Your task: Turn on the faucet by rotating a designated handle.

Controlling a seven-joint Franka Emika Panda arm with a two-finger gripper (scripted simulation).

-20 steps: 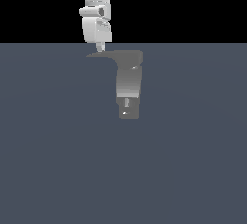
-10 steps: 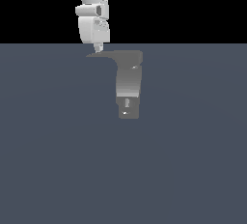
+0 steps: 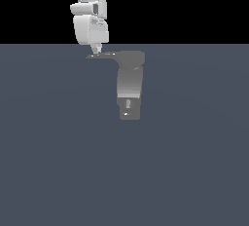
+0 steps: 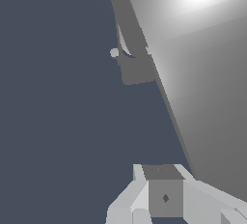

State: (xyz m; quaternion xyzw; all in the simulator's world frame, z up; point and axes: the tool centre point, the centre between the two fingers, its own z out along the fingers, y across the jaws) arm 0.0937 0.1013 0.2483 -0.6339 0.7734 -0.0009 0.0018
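The faucet (image 3: 130,81) is a grey, slightly curved fixture on the dark floor, with a narrower square block (image 3: 129,109) at its near end. Its handle (image 3: 103,55) is a thin flat lever that points toward the exterior view's left from the wide far end. My gripper (image 3: 97,50) hangs from the white arm, and its narrow tip comes down onto the handle near the pointed end. The fingers look shut with nothing held between them. In the wrist view the gripper (image 4: 161,189) lies close beside a large bright grey surface of the faucet (image 4: 202,73).
A flat blue-grey floor (image 3: 58,161) spreads all around the faucet. The white arm's upper links (image 3: 90,6) rise out of the frame against a black background.
The arm's upper links have shifted slightly toward the exterior view's left. The fingertips have moved closer to the handle's tip, and the handle seems to have turned slightly.
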